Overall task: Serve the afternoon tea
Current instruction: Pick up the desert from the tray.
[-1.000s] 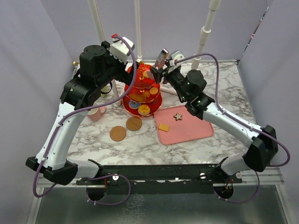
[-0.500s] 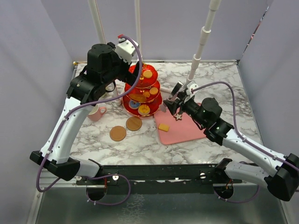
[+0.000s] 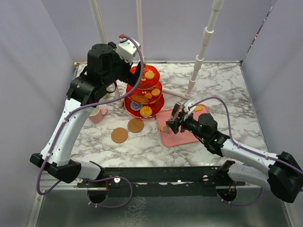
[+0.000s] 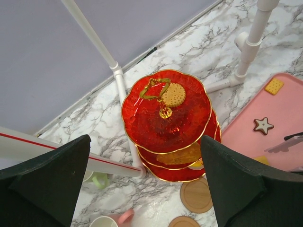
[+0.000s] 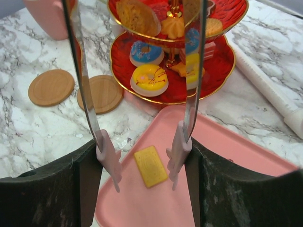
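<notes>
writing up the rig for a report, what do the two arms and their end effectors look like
The left arm and right arm have white links, black joint housings and a purple cable running along each. The left end effector and right end effector each have two dark, blocky fingers.

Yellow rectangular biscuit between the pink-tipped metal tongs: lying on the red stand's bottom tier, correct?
No. Right wrist view: the yellow rectangular biscuit lies between the pink-tipped metal tongs on the flat pink tray, not the translucent red three-tier stand.
</notes>
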You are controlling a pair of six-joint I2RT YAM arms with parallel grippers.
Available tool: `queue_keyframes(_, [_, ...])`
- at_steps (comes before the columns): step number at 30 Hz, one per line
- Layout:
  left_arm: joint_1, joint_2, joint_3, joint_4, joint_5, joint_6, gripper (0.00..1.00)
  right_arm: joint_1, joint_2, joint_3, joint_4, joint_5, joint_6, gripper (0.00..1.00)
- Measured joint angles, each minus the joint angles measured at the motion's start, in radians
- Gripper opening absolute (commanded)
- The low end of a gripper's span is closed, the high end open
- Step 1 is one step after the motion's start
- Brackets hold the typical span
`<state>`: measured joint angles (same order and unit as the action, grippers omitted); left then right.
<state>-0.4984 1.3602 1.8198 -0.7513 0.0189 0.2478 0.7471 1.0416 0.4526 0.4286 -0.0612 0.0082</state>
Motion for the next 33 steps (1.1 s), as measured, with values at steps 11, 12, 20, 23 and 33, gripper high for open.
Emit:
queue_keyframes(11, [0.000, 0.000, 0.022, -0.006, 0.000, 0.003, 0.99, 0.000, 0.132, -0.048, 0.187, -0.019, -0.035, 0.65])
queue_keyframes(12, [0.000, 0.000, 0.022, -0.007, 0.000, 0.003, 0.99, 0.000, 0.143, -0.054, 0.207, -0.019, -0.036, 0.66])
queue_keyframes(20, [0.000, 0.000, 0.022, -0.008, 0.000, 0.005, 0.99, 0.000, 0.240, -0.089, 0.323, -0.024, -0.049, 0.66])
queue_keyframes(23, [0.000, 0.000, 0.022, -0.008, 0.000, 0.005, 0.99, 0.000, 0.263, -0.095, 0.356, -0.028, -0.051, 0.66])
queue_keyframes(33, [0.000, 0.000, 0.035, -0.017, 0.000, 0.004, 0.99, 0.000, 0.343, -0.114, 0.458, -0.031, -0.054, 0.67])
